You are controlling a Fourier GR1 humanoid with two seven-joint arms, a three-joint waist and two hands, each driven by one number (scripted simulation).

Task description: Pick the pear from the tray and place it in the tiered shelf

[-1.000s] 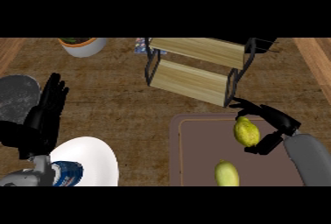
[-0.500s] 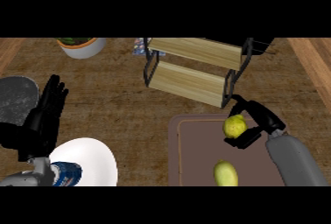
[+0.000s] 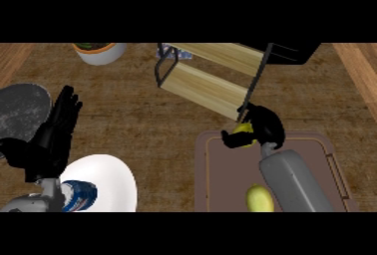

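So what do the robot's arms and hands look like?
Both arms are smooth grey tubes. The right forearm ends in a glossy black right hand. The black left hand has long slim fingers, with a blue-and-white can beside the left forearm.

The counter (image 3: 147,114) showed rough, matt wood grain. The tiered shelf (image 3: 210,84) had pale wooden boards in a thin black frame. The plate (image 3: 110,182) appeared smooth and white.
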